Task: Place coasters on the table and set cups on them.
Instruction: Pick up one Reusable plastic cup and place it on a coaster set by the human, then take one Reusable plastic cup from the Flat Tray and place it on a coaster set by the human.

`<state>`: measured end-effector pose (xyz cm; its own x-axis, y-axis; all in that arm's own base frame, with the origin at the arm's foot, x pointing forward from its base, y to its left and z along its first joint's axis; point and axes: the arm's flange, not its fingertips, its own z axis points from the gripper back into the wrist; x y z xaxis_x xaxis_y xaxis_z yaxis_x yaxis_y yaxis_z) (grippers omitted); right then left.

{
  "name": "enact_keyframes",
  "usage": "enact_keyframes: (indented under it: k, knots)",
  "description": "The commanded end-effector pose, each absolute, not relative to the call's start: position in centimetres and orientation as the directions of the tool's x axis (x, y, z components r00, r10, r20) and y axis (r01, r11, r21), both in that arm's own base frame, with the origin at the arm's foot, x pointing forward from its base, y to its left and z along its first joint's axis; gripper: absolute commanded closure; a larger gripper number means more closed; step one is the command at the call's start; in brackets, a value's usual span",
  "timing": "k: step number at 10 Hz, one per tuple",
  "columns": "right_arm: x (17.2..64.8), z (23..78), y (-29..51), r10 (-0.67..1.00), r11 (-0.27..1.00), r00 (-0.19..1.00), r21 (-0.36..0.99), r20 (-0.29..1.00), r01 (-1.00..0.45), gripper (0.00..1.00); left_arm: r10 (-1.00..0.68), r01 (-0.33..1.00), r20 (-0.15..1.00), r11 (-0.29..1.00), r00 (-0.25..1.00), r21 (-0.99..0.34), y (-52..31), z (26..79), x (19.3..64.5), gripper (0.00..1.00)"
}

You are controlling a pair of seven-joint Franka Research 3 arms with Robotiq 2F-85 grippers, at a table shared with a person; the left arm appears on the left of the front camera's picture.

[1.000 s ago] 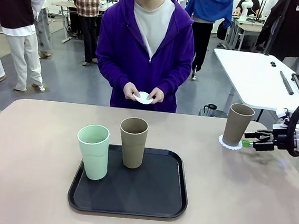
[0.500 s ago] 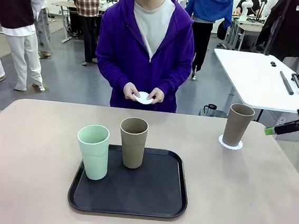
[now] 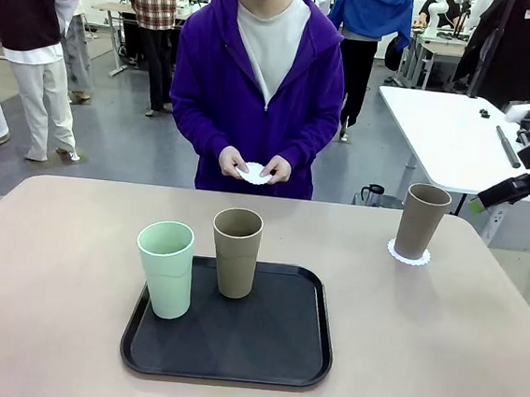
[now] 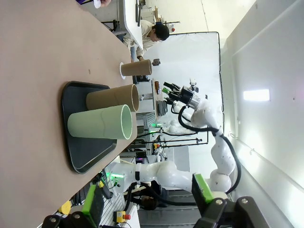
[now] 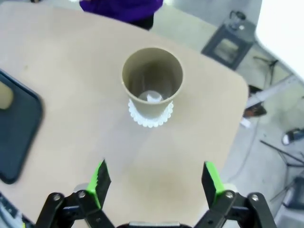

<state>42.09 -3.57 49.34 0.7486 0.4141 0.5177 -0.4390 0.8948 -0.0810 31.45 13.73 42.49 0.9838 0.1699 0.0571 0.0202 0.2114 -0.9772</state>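
Right claw [image 5: 155,179] open, well apart from cup [image 5: 152,80] near table [image 5: 71,71] corner.

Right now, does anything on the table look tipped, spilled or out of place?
Nothing stands out. The tan cup stands upright on its lacy coaster; the green cup and the other tan cup stand upright on the black tray.

The pale mint matte tumbler [image 3: 165,269] and brownish-tan matte tumbler [image 3: 235,252] contrasted with the black rounded tray [image 3: 232,350]; the scalloped paper disc [image 5: 151,120] was white.
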Motion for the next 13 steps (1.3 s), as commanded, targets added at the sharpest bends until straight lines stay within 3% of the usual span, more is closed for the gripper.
enact_keyframes:
  k: [1, 3, 5, 6, 13]
  knots:
    - [39.8, 52.2, -0.2, 0.425, 0.903, 0.791, -0.146, 0.440, -0.404, 0.00, 0.177, 0.029, 0.065, 0.202, 0.982, -0.979, 13.7, 42.6, 31.5, 0.00]
    - [39.2, 55.1, 1.3, 0.400, 0.917, 0.811, -0.190, 0.428, -0.352, 0.00, 0.177, 0.029, 0.065, 0.202, 0.982, -0.979, 13.7, 42.6, 31.5, 0.00]
    - [40.0, 54.9, 1.1, 0.402, 0.915, 0.818, -0.138, 0.412, -0.380, 0.00, 0.177, 0.029, 0.065, 0.202, 0.982, -0.979, 13.7, 42.6, 31.5, 0.00]
    - [38.8, 55.2, 1.3, 0.412, 0.911, 0.797, -0.205, 0.441, -0.358, 0.00, 0.177, 0.029, 0.065, 0.202, 0.982, -0.979, 13.7, 42.6, 31.5, 0.00]
    - [38.8, 55.2, 1.3, 0.412, 0.911, 0.797, -0.205, 0.441, -0.358, 0.00, 0.177, 0.029, 0.065, 0.202, 0.982, -0.979, 13.7, 42.6, 31.5, 0.00]
